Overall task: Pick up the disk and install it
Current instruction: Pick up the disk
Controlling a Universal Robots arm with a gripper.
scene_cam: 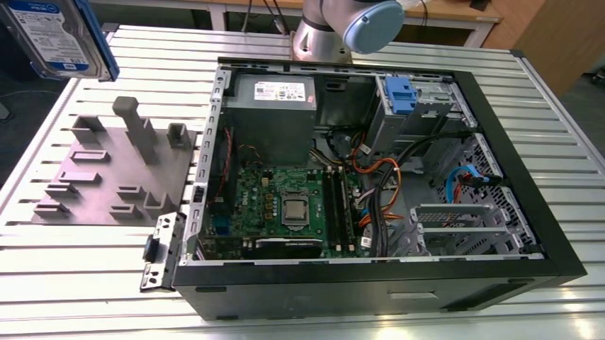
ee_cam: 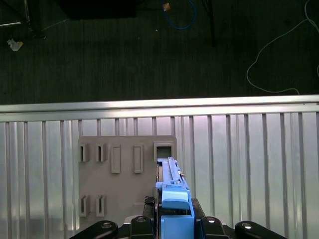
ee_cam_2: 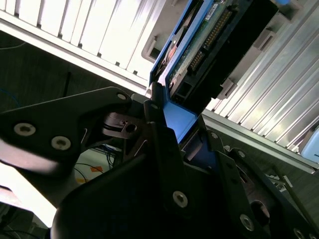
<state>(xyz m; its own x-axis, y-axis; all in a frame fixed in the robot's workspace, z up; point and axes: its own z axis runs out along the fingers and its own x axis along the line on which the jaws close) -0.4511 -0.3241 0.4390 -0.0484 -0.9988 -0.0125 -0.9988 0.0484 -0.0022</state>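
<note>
White-and-blue-labelled disk (scene_cam: 52,34), blue bracket (ee_cam: 175,211)

One disk (scene_cam: 55,35), one open computer case (scene_cam: 378,287), one grey fixture plate (scene_cam: 109,170).

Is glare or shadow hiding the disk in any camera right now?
Second wrist view: the table slats behind the disk are washed out white, and the gripper shut on it is a dark silhouette. First wrist view: even light, one bright strip along the table edge. Exterior view: no glare on the disk; the computer case is dim inside.
</note>
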